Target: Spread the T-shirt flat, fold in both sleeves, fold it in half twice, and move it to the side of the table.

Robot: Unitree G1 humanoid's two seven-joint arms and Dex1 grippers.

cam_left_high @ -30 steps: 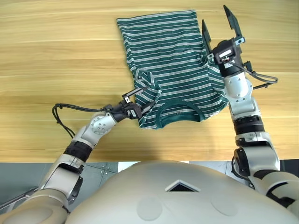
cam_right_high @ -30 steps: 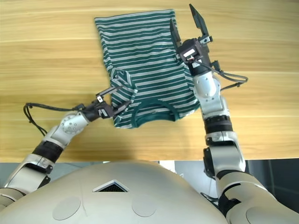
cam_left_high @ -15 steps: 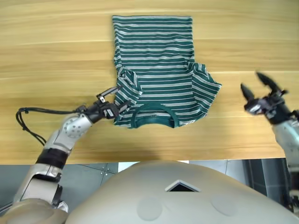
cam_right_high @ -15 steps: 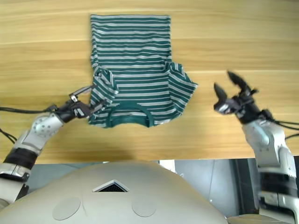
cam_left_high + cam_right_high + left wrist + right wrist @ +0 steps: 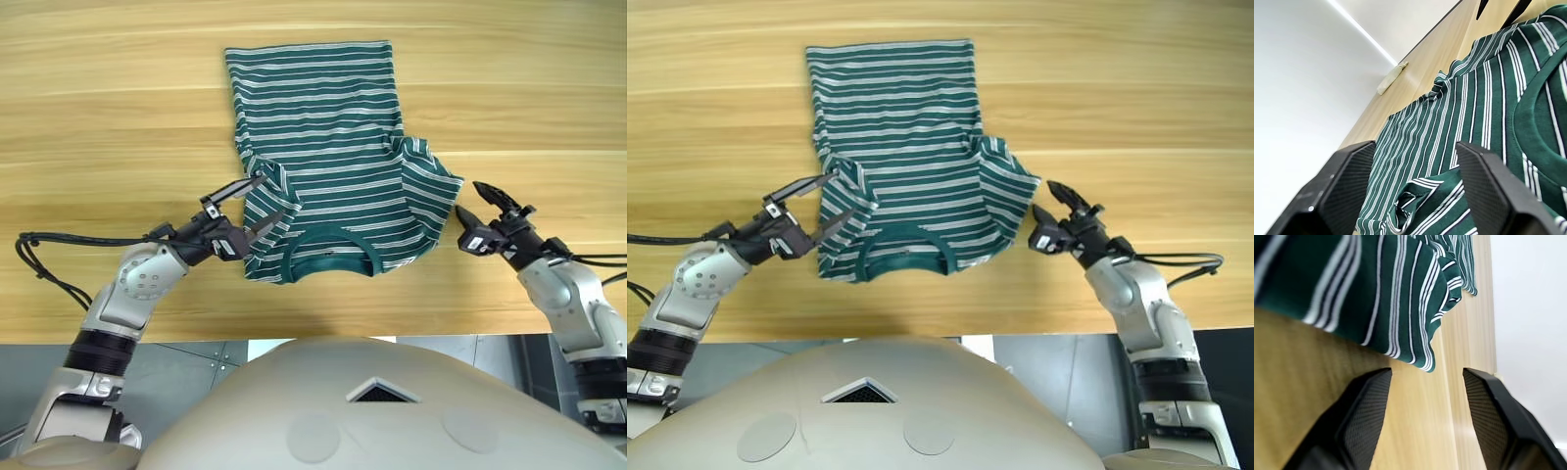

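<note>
Nearest the robot, the T-shirt (image 5: 323, 147) lies on the wooden table (image 5: 118, 117) with its collar (image 5: 331, 253) at the near end, and both grippers sit level with that collar, one on each side.

To the left of the collar, the left gripper (image 5: 269, 196) has its two fingers spread wide. They reach over the shirt's left shoulder edge: one fingertip lies over the folded-in left sleeve and the other over it too, closer to the collar. In the left wrist view the dark fingers (image 5: 1347, 176) stand apart with striped green fabric between them, and the bunched sleeve fold lies just ahead. Whether the tips press on the cloth cannot be told.

To the right of the collar, the right gripper (image 5: 468, 196) is low over bare wood, just beside the right shoulder and apart from the cloth. Its fingers are also spread and hold nothing. In the right wrist view the fingers (image 5: 1359, 416) frame bare tabletop, and the folded striped edge of the shirt lies just beyond them.

Beyond the collar, only the left sleeve is turned in over the body. It is puckered and the right one sticks out in a rounded flap. Farther still, the body lies flat, its straight hem at the end farthest from the collar.
</note>
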